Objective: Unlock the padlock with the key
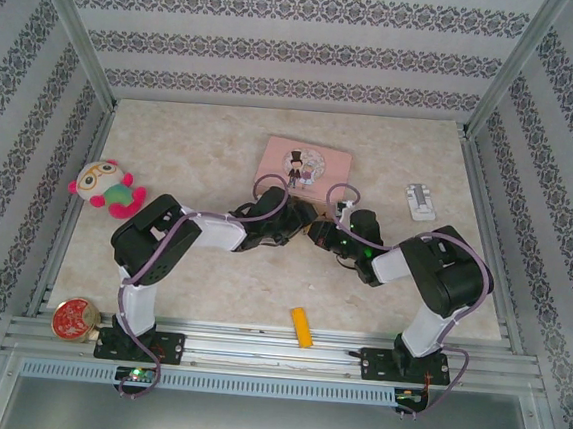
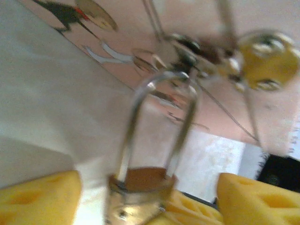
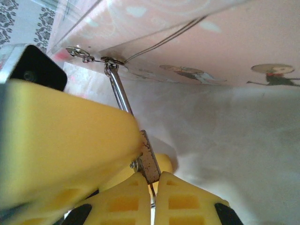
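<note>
Padlock [image 2: 140,194] and key [image 3: 148,164] share one axis, between the two claws, just in front of the pink tin [image 1: 306,161].

The lock sits over the worktop [image 1: 203,137] with its shackle [image 2: 161,117] pointing away towards the tin and its base towards the arms. Its body sits between the fingers of the left claw [image 1: 291,218], but they stand open and only bracket it. The right claw [image 3: 152,194] has its pads pressed together on a flat metal strip in line below the shackle. I take this to be the key at the keyhole end. If so, the right claw is about to let go of it, and the coming move after that is the left claw closing.
</note>
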